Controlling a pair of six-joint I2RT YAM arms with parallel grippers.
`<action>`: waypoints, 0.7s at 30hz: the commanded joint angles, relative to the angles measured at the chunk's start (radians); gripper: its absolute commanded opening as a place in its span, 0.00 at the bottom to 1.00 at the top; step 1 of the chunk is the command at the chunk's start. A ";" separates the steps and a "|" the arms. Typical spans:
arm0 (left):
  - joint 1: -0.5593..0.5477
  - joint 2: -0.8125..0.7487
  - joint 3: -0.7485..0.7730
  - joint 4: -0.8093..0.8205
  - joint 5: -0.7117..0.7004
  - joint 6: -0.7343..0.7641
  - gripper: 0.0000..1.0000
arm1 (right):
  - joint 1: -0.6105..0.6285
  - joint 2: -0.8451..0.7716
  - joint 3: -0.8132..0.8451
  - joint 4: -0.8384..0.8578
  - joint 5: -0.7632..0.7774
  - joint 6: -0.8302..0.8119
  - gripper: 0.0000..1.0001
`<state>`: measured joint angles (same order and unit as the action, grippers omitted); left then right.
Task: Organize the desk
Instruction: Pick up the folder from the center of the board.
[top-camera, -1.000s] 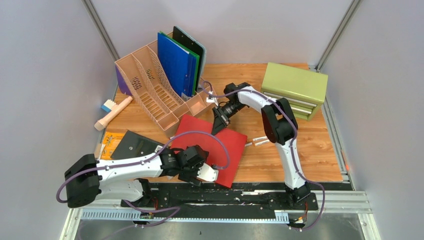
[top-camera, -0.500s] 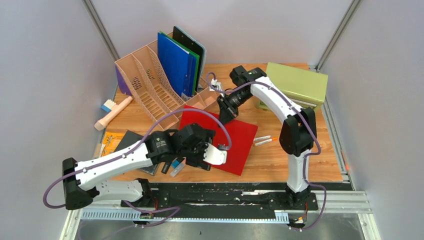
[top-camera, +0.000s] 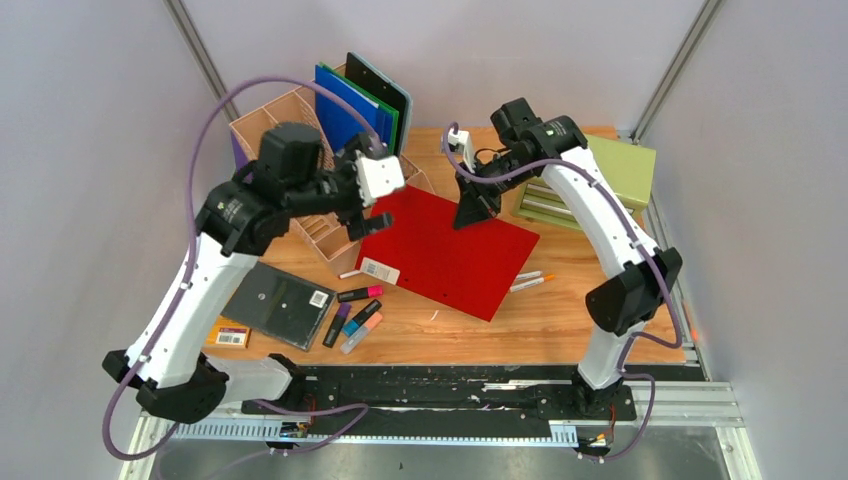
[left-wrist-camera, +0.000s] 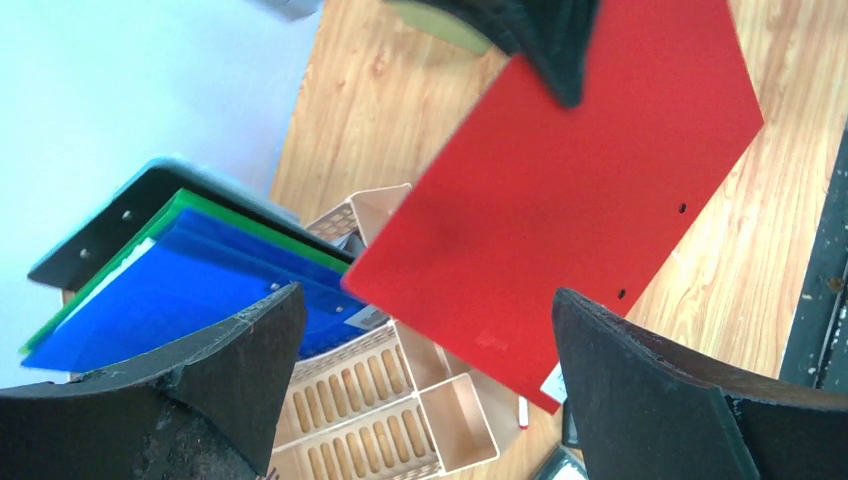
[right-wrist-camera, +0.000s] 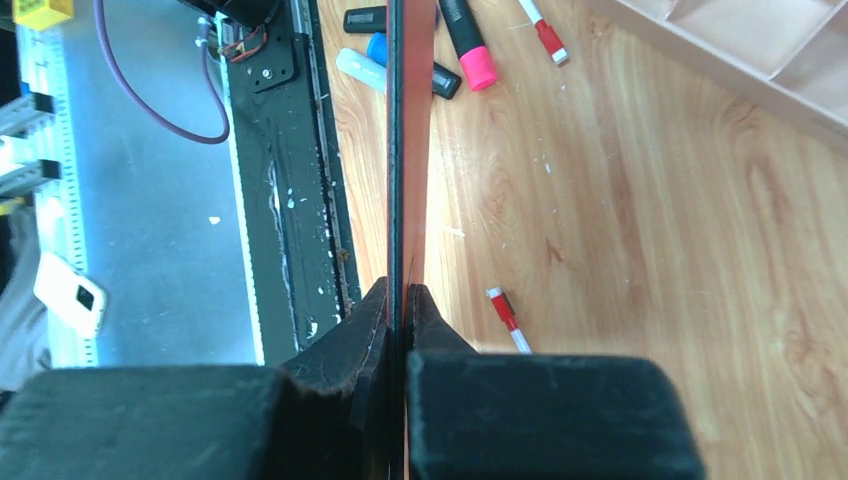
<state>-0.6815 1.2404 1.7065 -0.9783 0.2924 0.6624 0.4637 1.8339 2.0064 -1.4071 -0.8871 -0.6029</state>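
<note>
Right fingers (right-wrist-camera: 350, 350) pinched tight on far edge of red folder (top-camera: 450, 255). Folder tilted, raised at that edge. Left fingers (left-wrist-camera: 230, 360) spread wide, holding nothing, high beside peach file rack (top-camera: 322, 231). Tabletop (top-camera: 600, 300) lies beneath both arms. Markers (top-camera: 355, 318) scattered near its front edge.

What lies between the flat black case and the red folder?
A cluster of highlighters lying on the desk, seen in the top view.

A red folder (top-camera: 440, 250) is in the middle, a green drawer box (top-camera: 625, 160) at the upper right, and markers (top-camera: 360, 293) beside a black case (top-camera: 280, 300) at lower left.
</note>
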 joint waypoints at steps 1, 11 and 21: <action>0.148 0.035 0.090 -0.066 0.250 -0.059 1.00 | 0.041 -0.106 0.057 0.006 0.076 0.020 0.00; 0.231 0.158 0.200 -0.152 0.429 -0.038 1.00 | 0.166 -0.153 0.059 0.047 0.232 0.022 0.00; 0.247 0.237 0.168 -0.322 0.572 0.064 1.00 | 0.194 -0.178 0.046 0.088 0.244 0.026 0.00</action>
<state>-0.4496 1.4719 1.8862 -1.2213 0.7666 0.6743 0.6598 1.7279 2.0319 -1.3880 -0.6327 -0.5858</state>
